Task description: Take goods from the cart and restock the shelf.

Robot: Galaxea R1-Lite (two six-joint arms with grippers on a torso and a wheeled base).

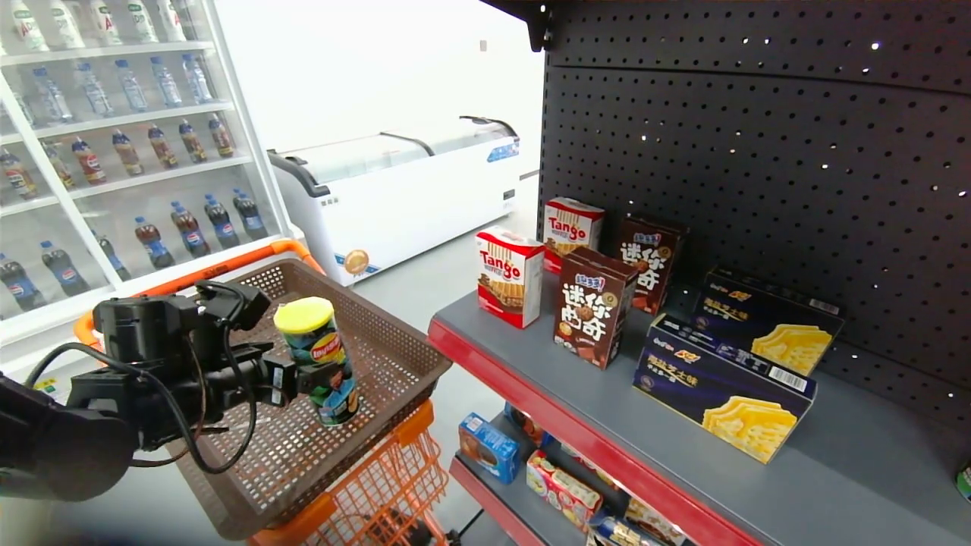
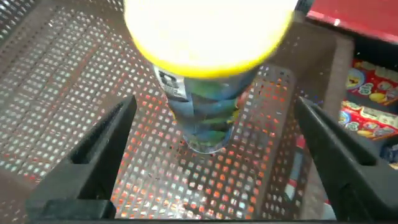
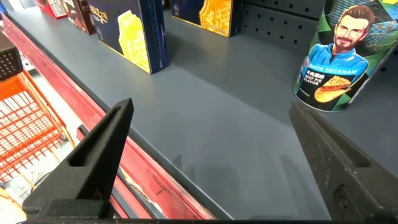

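A tall chip can with a yellow lid stands upright in the brown basket on top of the orange cart. My left gripper is level with the can's middle. In the left wrist view the can sits between the open gripper fingers, with a gap on both sides. My right gripper hangs open over the grey shelf, holding nothing. A second chip can stands on that shelf beyond one finger.
The grey shelf carries two red-and-white wafer boxes, two brown biscuit boxes and two dark blue boxes. It has a red front edge, with more goods on a lower shelf. A drinks fridge and a chest freezer stand behind.
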